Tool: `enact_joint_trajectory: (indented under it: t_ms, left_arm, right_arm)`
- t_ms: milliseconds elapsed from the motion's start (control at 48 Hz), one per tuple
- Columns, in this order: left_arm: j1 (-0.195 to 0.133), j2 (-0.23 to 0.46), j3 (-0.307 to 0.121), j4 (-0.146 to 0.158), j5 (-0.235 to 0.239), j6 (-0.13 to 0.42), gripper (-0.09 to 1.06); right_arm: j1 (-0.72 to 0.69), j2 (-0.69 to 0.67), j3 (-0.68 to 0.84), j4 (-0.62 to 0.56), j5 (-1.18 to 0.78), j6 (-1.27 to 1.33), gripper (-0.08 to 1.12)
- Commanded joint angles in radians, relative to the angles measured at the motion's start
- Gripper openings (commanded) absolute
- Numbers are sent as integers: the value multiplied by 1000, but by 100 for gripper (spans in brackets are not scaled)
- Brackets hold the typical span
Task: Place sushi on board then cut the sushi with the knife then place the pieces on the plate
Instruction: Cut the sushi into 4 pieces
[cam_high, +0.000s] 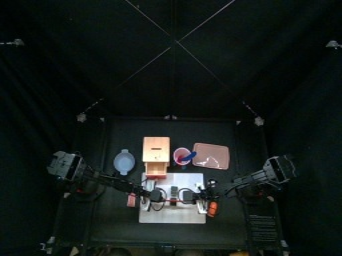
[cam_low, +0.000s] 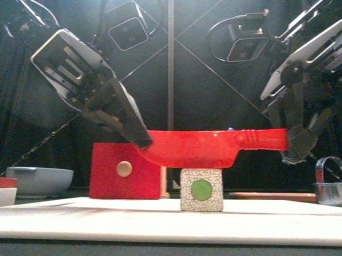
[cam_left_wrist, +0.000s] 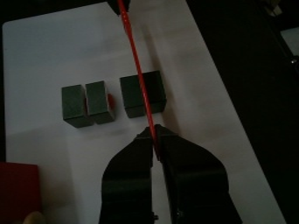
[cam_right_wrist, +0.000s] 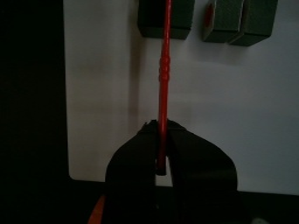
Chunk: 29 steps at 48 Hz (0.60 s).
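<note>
Sushi roll (cam_left_wrist: 131, 92) lies on the white board (cam_left_wrist: 228, 87): two end blocks stand apart from the larger block that is left. Red knife (cam_low: 201, 147) hangs level just over that larger block, edge down across its middle. Left fingers (cam_left_wrist: 145, 145) are clenched on the blade tip, right fingers (cam_right_wrist: 155, 142) on the handle. Uneven downward pressure from the two arms could tilt the blade, push the block sideways, or twist the thin knife out of one pinch.

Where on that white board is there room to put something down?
Free: the strip of board along its front edge, before the sushi. Crowded: over the sushi, where left gripper and right gripper both clamp the knife.
</note>
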Motion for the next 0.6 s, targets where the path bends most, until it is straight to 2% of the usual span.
enact_joint_trajectory:
  t_ms: [21,417,604]
  left_arm:
    - [2,-3,0,5,5,3,40]
    - [2,20,0,5,6,3,40]
    - [2,63,-2,3,26,3,40]
  right_arm:
    - [14,-11,-3,2,3,-5,28]
    - [17,37,-5,18,-8,-5,28]
    - [17,106,-8,25,-31,-5,28]
